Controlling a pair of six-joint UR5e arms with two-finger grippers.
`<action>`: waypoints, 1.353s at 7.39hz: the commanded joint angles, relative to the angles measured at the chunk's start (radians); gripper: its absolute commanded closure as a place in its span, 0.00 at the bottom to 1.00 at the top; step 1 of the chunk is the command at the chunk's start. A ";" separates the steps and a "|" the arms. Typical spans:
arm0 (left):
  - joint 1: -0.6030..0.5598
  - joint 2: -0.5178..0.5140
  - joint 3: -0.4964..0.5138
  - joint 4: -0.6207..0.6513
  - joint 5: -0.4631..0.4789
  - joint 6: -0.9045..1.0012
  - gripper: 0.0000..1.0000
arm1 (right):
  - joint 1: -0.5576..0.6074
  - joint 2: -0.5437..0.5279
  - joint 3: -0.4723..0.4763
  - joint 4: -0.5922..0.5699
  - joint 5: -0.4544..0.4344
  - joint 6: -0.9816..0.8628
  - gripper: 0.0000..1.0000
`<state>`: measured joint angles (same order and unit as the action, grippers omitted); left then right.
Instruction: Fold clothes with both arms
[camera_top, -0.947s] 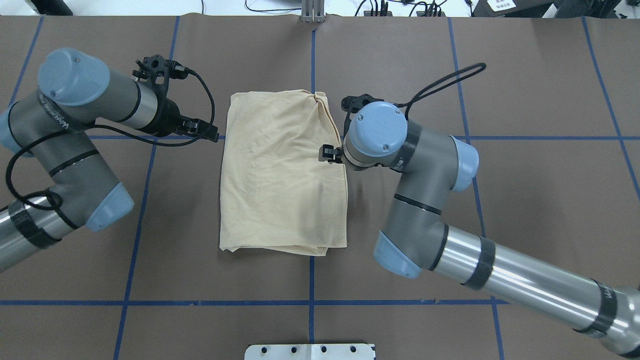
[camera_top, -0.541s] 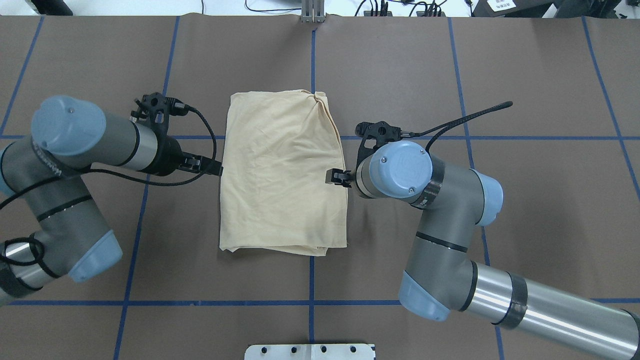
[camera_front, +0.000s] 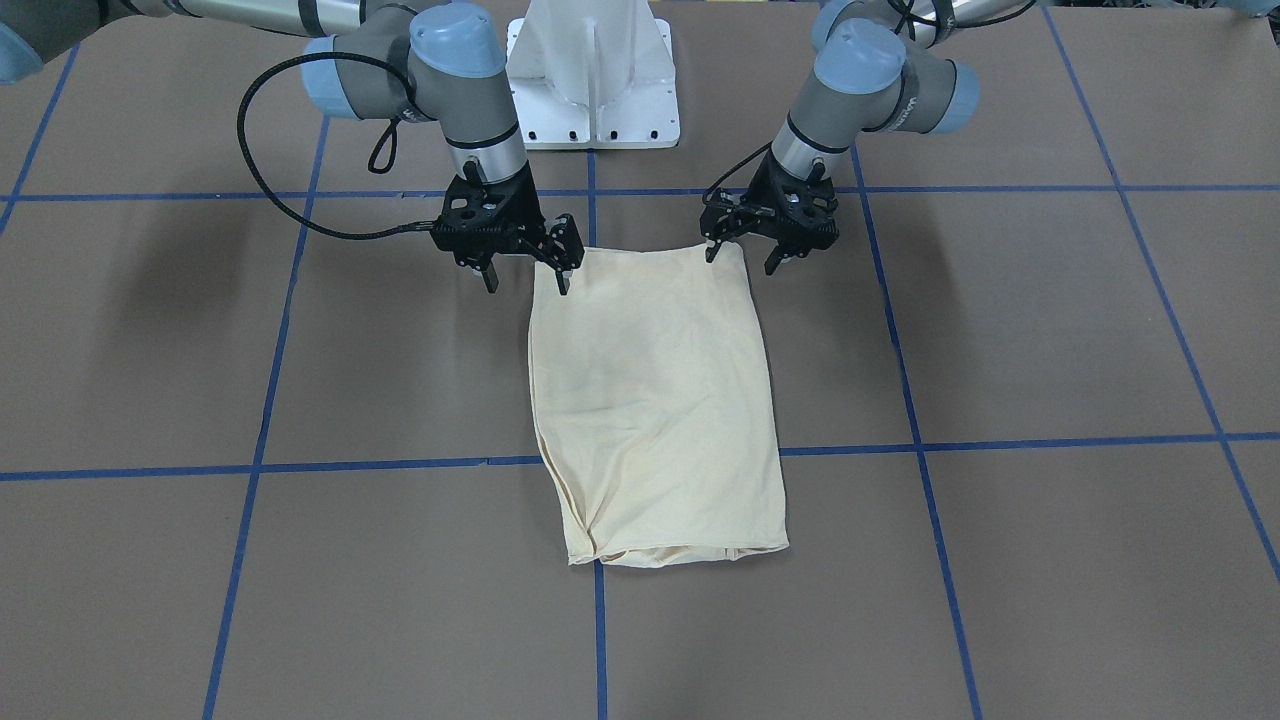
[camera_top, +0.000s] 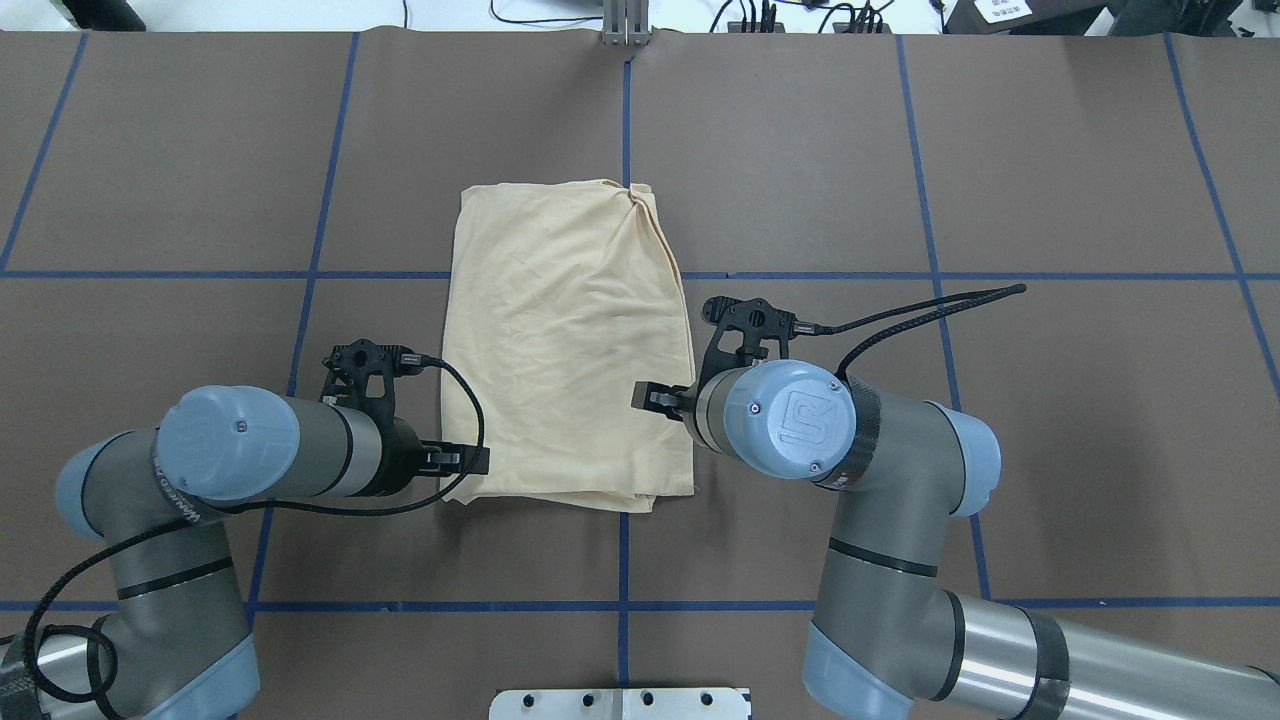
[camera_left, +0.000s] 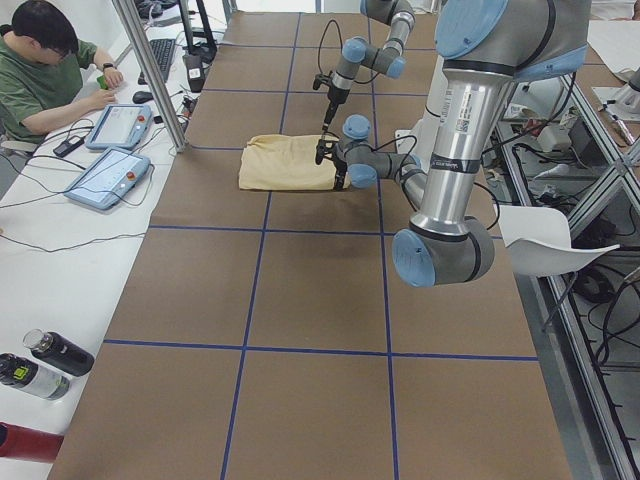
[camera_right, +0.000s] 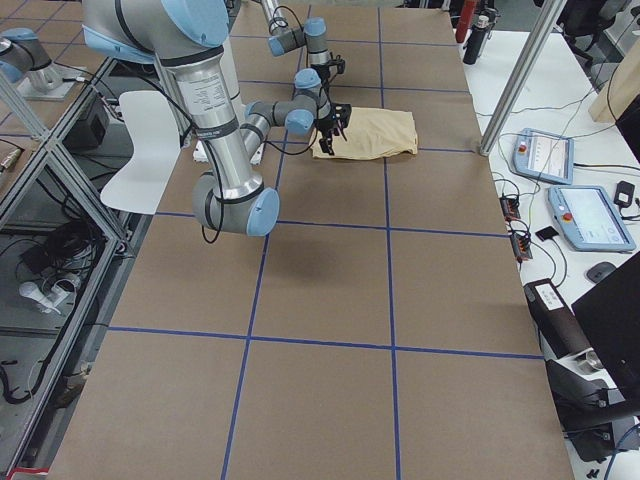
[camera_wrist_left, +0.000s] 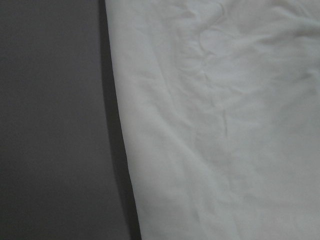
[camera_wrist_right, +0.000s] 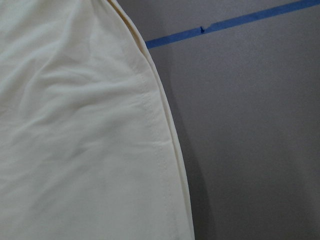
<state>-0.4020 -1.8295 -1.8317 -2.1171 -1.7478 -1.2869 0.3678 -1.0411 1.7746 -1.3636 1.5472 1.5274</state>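
The pale cream-yellow shirt (camera_top: 565, 340) lies folded into a flat upright rectangle at mid-table, also in the front view (camera_front: 655, 410). Its print and neck label are hidden. My left gripper (camera_top: 445, 462) is open, fingers pointing down, astride the shirt's near-left corner; in the front view (camera_front: 744, 256) it stands just above the cloth. My right gripper (camera_top: 662, 399) is open, astride the shirt's right edge close to the near corner, also in the front view (camera_front: 527, 280). The wrist views show only shirt cloth (camera_wrist_left: 220, 120) (camera_wrist_right: 80, 130) beside bare table, no fingers.
The white pedestal base (camera_front: 595, 90) stands at the robot's table edge, just behind the shirt's near end. Blue tape lines (camera_top: 800, 275) grid the brown table. An operator (camera_left: 45, 70) sits with tablets at a side table beyond the far edge.
Both arms have slid along the shirt's sides toward the robot: the left from the far-left part to the near-left corner, the right further down the right edge. The shirt has not moved.
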 joint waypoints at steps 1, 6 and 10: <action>0.019 0.001 0.008 0.003 0.002 -0.020 0.45 | -0.006 0.001 -0.003 0.000 -0.001 0.000 0.00; 0.032 -0.011 0.032 0.003 -0.004 -0.022 0.41 | -0.010 0.001 -0.004 0.001 -0.001 -0.001 0.00; 0.035 -0.022 0.029 0.002 -0.006 -0.060 1.00 | -0.012 0.001 -0.004 0.001 -0.001 -0.001 0.00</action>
<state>-0.3695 -1.8481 -1.7977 -2.1149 -1.7539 -1.3342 0.3567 -1.0400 1.7696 -1.3623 1.5463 1.5263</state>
